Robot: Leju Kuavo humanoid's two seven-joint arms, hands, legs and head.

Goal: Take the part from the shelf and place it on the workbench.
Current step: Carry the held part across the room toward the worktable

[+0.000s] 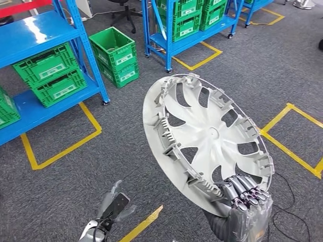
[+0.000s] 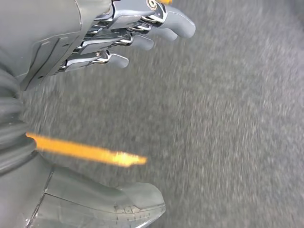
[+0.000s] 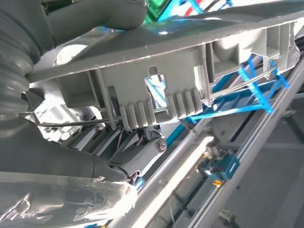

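Fingers [image 1: 244, 194] of right hand [image 1: 238, 212] wrap over the lower rim of the hubcap [image 1: 207, 138], grasping it.

Head view: hubcap is held up, tilted, inner side w/ clips and ribs facing the camera, above grey carpet [image 1: 125, 141]. Left hand [image 1: 112, 206] sits low, well left of the hubcap and below it, fingers spread, holding nothing. Yellow tape line [image 1: 143, 224] lies on carpet between left hand and hubcap. Blue shelf [image 1: 42, 65] w/ green crates [image 1: 51, 73] stands far left of the hubcap; two stacked crates [image 1: 116, 55] sit on the floor beside the shelf. Second blue shelf [image 1: 186, 30] w/ crates stands beyond the hubcap. Yellow floor outline [image 1: 289, 146] runs right of the hubcap.

Left wrist view: left hand [image 2: 93, 57] released, fingers [image 2: 143, 28] extended and apart from thumb [image 2: 107, 206], nothing between. Blurred carpet [image 2: 222, 133] and yellow tape [image 2: 86, 152] beyond.

Right wrist view: hubcap rim [image 3: 161, 66] w/ ribbed clip crosses the frame close up; right hand [image 3: 90, 156] clamps it, thumb on one face, fingers [image 3: 139, 156] on the other. Blue shelf frame [image 3: 251, 90] seen past the hubcap.
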